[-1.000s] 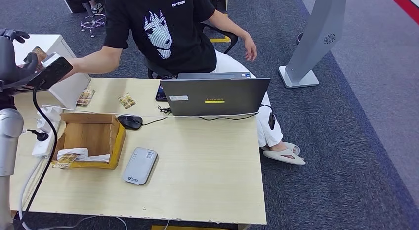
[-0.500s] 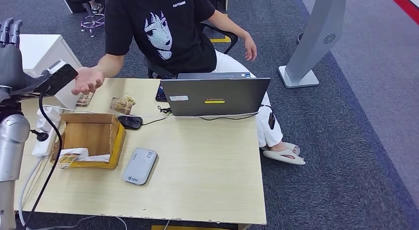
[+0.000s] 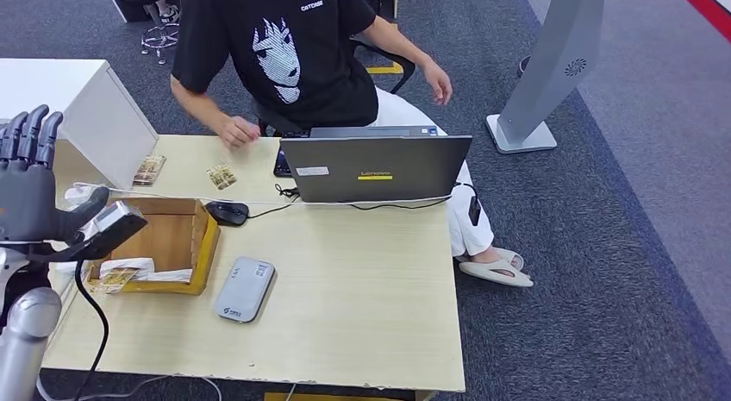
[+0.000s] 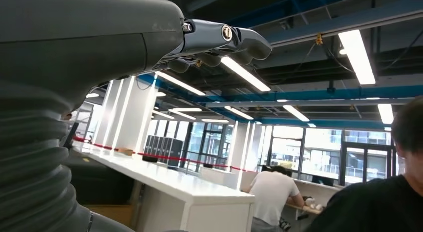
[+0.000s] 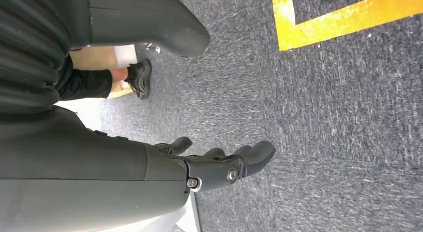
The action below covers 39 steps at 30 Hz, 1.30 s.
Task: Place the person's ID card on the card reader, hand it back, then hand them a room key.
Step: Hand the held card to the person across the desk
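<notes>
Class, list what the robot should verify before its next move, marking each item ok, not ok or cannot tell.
1. Left hand free: ok, fingers spread, nothing held.
2. Right hand free: ok, hangs empty over grey carpet.
3. Grey rounded card reader bare on top: ok.
4. Person's hand held out to receive: not ok, it rests on the pale wooden table.
5. Room key identified: cannot tell; two small patterned cards lie on the table's far side.

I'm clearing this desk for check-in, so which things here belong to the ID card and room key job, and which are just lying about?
Job: flat silver-grey card reader; two small patterned cards; open wooden box of cards.
Lying about: grey laptop; black mouse.
</notes>
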### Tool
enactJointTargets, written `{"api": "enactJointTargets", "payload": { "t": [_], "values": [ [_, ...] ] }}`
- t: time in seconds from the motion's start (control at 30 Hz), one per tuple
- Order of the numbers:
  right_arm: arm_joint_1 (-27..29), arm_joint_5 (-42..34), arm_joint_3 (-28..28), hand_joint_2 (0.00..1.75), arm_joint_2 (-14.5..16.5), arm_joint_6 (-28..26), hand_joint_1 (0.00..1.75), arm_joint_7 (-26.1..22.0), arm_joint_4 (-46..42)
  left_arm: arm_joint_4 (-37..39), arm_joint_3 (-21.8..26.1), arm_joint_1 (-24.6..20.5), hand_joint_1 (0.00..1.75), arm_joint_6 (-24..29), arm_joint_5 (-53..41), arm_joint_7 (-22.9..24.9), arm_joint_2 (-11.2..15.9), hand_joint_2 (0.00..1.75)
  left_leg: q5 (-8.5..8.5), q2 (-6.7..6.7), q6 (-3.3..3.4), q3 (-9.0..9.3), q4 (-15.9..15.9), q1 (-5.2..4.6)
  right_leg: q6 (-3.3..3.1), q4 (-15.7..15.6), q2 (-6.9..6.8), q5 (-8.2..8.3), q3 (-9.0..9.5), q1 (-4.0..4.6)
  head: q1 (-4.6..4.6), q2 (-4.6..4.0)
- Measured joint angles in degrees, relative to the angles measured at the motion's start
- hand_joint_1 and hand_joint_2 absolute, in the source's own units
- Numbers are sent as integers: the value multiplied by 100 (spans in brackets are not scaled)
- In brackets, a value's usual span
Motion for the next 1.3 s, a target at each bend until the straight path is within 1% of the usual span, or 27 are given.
{"api": "enactJointTargets", "payload": {
  "t": [0.07,0.2,0.3,0.4,0.5,0.6,0.73,0.8,0.87,0.93,0.97,1.03,1.1,1.2,1.3],
  "values": [
    [7,-1,-10,175,0,-2,0,-2,0,-137,47,247,0,59,5,-38,-15,175,0,1,0,0,0,0,0,0,1,0,-2,0,-5,0],
    [9,-1,-17,175,0,-2,0,-2,0,-197,70,341,0,69,10,-49,-23,175,0,0,0,-1,0,1,0,0,0,0,-2,0,-4,0],
    [9,-16,-39,175,3,-7,0,-9,0,-469,219,747,0,100,75,-129,-65,175,2,-2,0,-1,0,1,-1,1,-5,1,1,0,4,0],
    [11,-81,-77,175,15,-16,0,-44,-2,-807,366,1245,0,356,366,-473,-171,175,1,7,-1,2,-1,1,-3,2,4,3,2,0,1,0],
    [23,-165,-141,175,37,-45,0,-74,-2,-1270,503,1890,0,780,956,-1048,-431,175,-5,15,1,0,-1,0,0,0,14,-1,-3,0,-1,0],
    [35,-244,-225,175,68,-100,0,-92,-4,-1732,648,2525,0,1043,1529,-1591,-776,175,-14,14,6,-2,0,-2,5,-3,13,-9,-3,0,-1,0],
    [43,-326,-324,175,106,-147,0,-113,-8,-2175,933,3106,0,1086,2223,-2164,-1245,175,-18,9,6,-4,-1,-2,9,-5,5,-14,0,0,-2,0],
    [48,-381,-380,175,130,-189,0,-131,-18,-2370,1186,3342,0,953,2719,-2604,-1601,175,-21,8,3,-4,-1,-2,9,-5,6,-14,2,0,-2,0],
    [61,-426,-441,175,154,-216,0,-162,-38,-2538,1547,3511,0,634,3155,-3081,-2045,175,-21,7,3,-3,-1,-1,9,-5,3,-14,3,0,-1,0],
    [73,-466,-504,175,176,-238,0,-194,-59,-2672,2044,3578,0,157,3538,-3483,-2549,175,-21,4,3,-3,-1,-1,9,-5,-1,-14,4,0,-1,0],
    [76,-489,-531,175,187,-255,0,-207,-68,-2723,2313,3582,0,-58,3708,-3607,-2780,175,-21,3,3,-2,-1,-1,9,-5,-2,-14,4,0,-1,0],
    [81,-529,-587,175,207,-293,0,-237,-90,-2789,2821,3553,0,-359,4036,-3719,-3194,175,-21,2,3,0,-1,-1,9,-5,-2,-14,5,0,-2,0],
    [84,-570,-643,175,231,-323,0,-280,-113,-2808,3244,3488,0,-491,4423,-3747,-3524,175,-20,1,3,1,-1,-1,9,-4,-4,-14,6,0,-2,0],
    [86,-610,-718,175,272,-366,0,-311,-146,-2756,3733,3384,0,-388,5031,-3754,-3881,175,-20,0,2,3,-1,0,8,-4,-4,-14,7,0,-2,0],
    [86,-626,-774,175,307,-399,0,-315,-168,-2638,4065,3298,0,-263,5367,-3754,-4091,175,-20,-2,2,5,-1,1,8,-3,-5,-15,8,0,-2,0]
  ]
}}
